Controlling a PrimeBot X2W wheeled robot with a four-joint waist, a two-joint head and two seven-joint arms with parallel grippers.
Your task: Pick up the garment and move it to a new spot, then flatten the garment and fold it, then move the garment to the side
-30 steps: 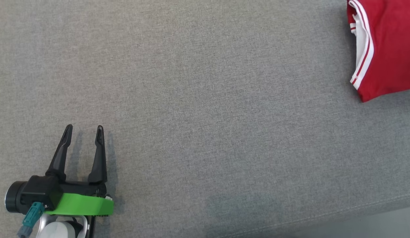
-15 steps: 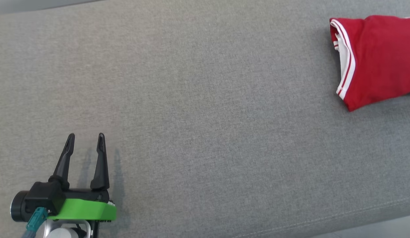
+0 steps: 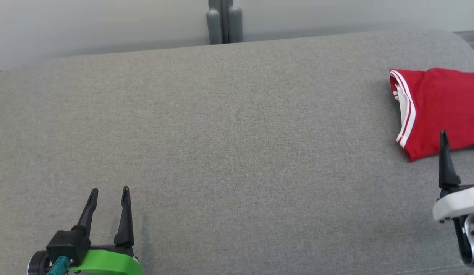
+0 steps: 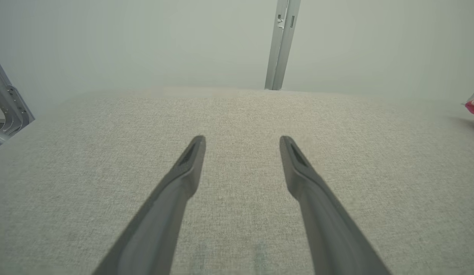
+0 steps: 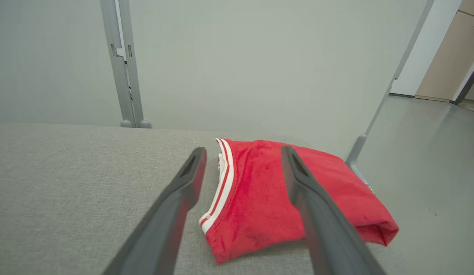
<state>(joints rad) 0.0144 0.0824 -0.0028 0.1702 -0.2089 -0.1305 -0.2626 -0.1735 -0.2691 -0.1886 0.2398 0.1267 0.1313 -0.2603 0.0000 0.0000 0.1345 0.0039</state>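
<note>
On the grey fabric surface [image 3: 237, 133], far right, a folded red white-trimmed garment [image 3: 439, 110] seems set aside; left hand [image 3: 109, 190] and right hand [image 5: 243, 149] gape empty.

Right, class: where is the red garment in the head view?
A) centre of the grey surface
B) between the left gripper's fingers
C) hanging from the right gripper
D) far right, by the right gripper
D: the garment lies flat at the right edge, just past the right gripper, whose open fingers hold nothing.

Red garment [image 3: 439, 110] with white-striped trim on grey fabric surface [image 3: 229, 152].
</note>
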